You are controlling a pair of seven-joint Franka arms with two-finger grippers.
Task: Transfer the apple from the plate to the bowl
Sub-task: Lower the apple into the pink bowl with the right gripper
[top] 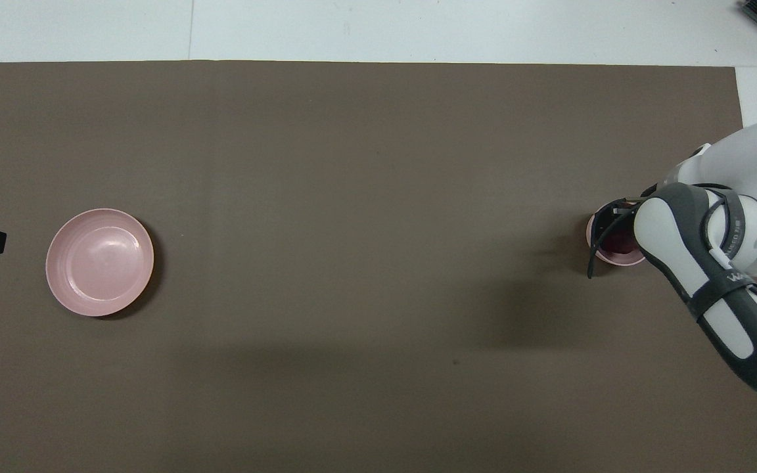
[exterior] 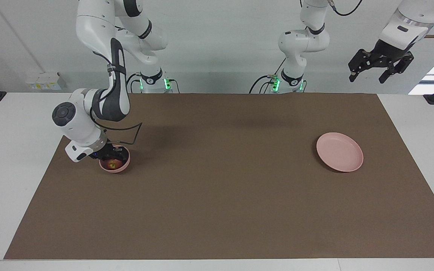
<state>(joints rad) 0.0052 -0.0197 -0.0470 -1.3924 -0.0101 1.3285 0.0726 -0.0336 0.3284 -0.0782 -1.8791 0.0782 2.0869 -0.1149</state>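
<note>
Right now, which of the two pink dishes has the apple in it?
The small deep bowl at the right arm's end, under the right gripper, holds the apple. The wide flat plate at the left arm's end holds nothing.

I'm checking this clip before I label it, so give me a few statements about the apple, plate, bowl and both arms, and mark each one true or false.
1. The apple is in the bowl. True.
2. The plate holds the apple. False: the plate is bare.
3. The right end effector is at the bowl, low over the apple. True.
4. The left end effector is down on the plate. False: it hangs raised in the air at the left arm's end of the table, open and holding nothing.
5. Bowl and plate sit side by side, touching. False: they lie apart, the bowl toward the right arm's end, the plate toward the left arm's end.
</note>
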